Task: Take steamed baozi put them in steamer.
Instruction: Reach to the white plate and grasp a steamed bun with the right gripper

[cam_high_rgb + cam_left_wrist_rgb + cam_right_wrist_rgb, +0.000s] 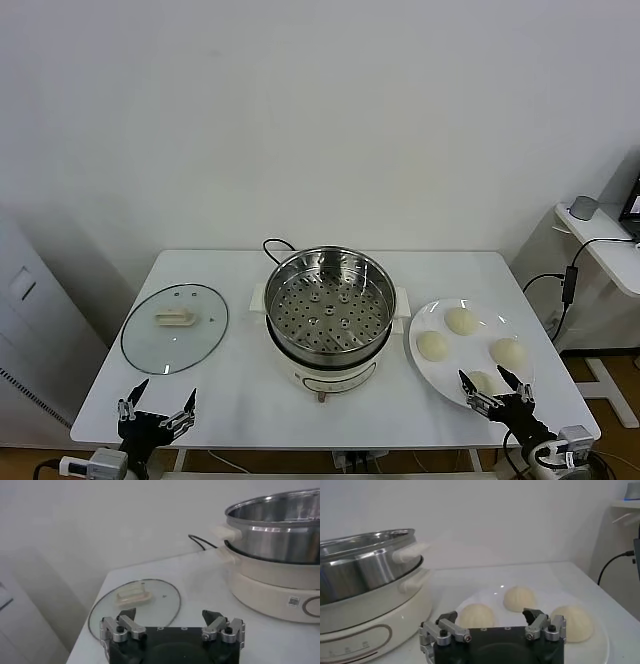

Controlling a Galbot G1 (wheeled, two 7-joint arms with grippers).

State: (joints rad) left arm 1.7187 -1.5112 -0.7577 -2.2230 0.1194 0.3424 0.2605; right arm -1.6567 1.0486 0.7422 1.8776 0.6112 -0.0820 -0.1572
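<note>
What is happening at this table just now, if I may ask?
Nothing is held yet. Four cream-white round steamed buns lie on a large white plate, and the shiny steel perforated steamer basket on its white pot base is empty. The right tool hovers open by the plate's near edge; the left tool waits open near the glass lid.

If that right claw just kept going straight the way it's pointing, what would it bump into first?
Most likely a baozi: the right gripper, fingers open, hangs at the near edge of the white plate pointing across it. The nearest steamed bun sits just ahead between the fingers, though depth is hard to judge.
</note>
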